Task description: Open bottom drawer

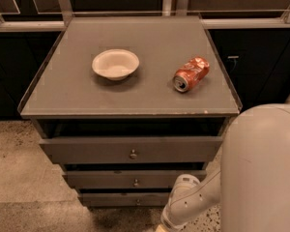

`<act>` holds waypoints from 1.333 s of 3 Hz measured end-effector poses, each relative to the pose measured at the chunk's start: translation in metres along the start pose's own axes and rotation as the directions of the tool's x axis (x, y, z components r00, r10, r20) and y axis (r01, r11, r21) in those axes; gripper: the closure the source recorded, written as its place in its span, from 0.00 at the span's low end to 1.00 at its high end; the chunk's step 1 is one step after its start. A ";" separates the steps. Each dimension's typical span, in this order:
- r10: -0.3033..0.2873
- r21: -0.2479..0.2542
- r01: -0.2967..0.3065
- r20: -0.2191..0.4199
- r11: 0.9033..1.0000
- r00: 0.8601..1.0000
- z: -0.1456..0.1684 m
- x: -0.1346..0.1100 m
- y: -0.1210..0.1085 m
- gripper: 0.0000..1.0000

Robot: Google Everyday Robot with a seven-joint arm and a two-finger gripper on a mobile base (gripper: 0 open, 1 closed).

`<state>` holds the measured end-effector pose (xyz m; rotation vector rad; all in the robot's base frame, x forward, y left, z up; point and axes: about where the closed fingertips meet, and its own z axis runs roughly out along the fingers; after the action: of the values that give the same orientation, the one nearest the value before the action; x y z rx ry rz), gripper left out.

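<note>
The grey cabinet has three drawers. The bottom drawer point(121, 199) is the lowest and slimmest, with a tiny round knob point(137, 202) at its middle; its front sits about flush under the middle drawer point(130, 179). The top drawer point(125, 150) has the tallest front. My white arm comes in from the lower right, and its wrist point(183, 204) hangs in front of the bottom drawer's right end. The gripper itself is below the picture's lower edge, out of view.
On the cabinet top point(63, 95) stand a white bowl point(115, 64) and a crushed red soda can point(190, 73) lying on its side. Dark cupboards and a railing run behind. Speckled floor point(19, 178) lies to the left. My arm's bulky white link point(263, 168) fills the lower right.
</note>
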<state>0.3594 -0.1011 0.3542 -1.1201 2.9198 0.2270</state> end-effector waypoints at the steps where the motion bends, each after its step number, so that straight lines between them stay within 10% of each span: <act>1: -0.002 -0.020 0.002 0.009 1.000 1.000 0.003 0.001 0.003 0.00; 2: 0.142 -0.105 -0.132 0.092 0.986 0.986 0.028 0.004 -0.012 0.00; 4: 0.351 -0.382 -0.191 0.408 0.904 0.843 0.086 -0.082 0.008 0.00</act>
<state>0.4118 -0.0289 0.2752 -0.5362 2.6286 0.8848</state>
